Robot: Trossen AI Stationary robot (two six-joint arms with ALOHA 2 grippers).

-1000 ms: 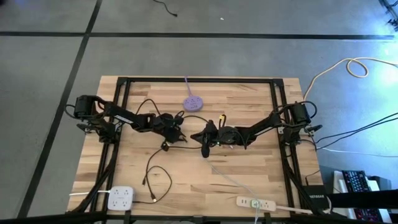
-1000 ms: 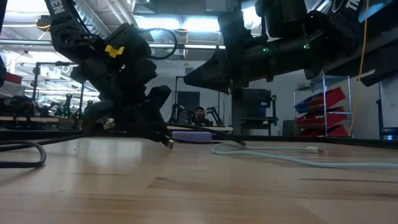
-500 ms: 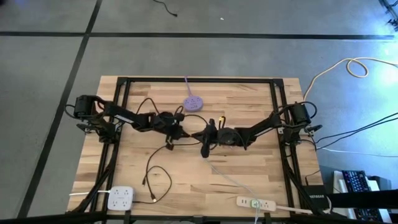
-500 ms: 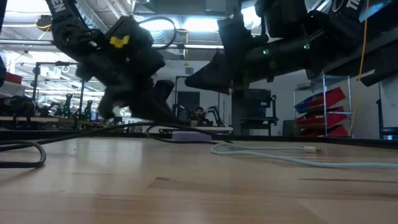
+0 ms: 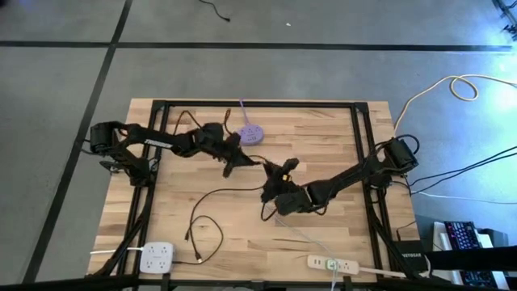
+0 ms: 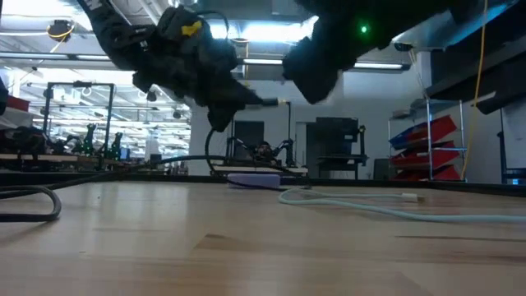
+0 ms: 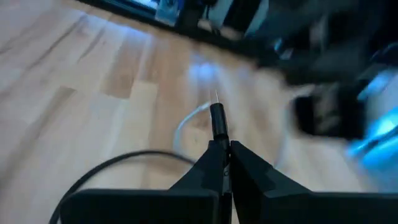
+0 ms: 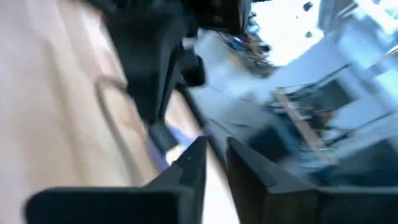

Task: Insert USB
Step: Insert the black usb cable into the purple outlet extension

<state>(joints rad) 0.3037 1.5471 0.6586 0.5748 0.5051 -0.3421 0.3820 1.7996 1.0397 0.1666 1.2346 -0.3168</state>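
My left gripper [image 5: 239, 162] is above the table's middle, just near of the purple power hub [image 5: 250, 134], and is shut on a black USB plug [image 7: 217, 121]. The plug's metal tip [image 6: 282, 103] points level toward the table's right. Its black cable [image 5: 212, 194] trails down to the table and loops toward the near edge. My right gripper [image 5: 279, 175] is raised right of the plug; its fingers [image 8: 194, 160] stand a little apart with nothing between them. The hub lies flat on the table [image 6: 255, 179]. My left gripper pinches the black plug's rear end [image 7: 219, 142], where the cable leaves it, between its two fingers. The fingers lie along the plug, which sticks out past their tips. The plug is lifted clear of the table and level, and the cable hangs slack below [image 6: 215, 144].
A white power strip [image 5: 157, 257] lies at the near left corner and another [image 5: 331, 263] at the near right. A pale cable [image 5: 300, 233] runs from it toward the middle and also shows in the low view [image 6: 386, 205]. Bare wood lies at the left.
My left gripper has risen and gone toward the far edge and the purple hub, lifting the plug clear of the table, with the cable trailing after it. My right arm has swung toward the near edge and risen.
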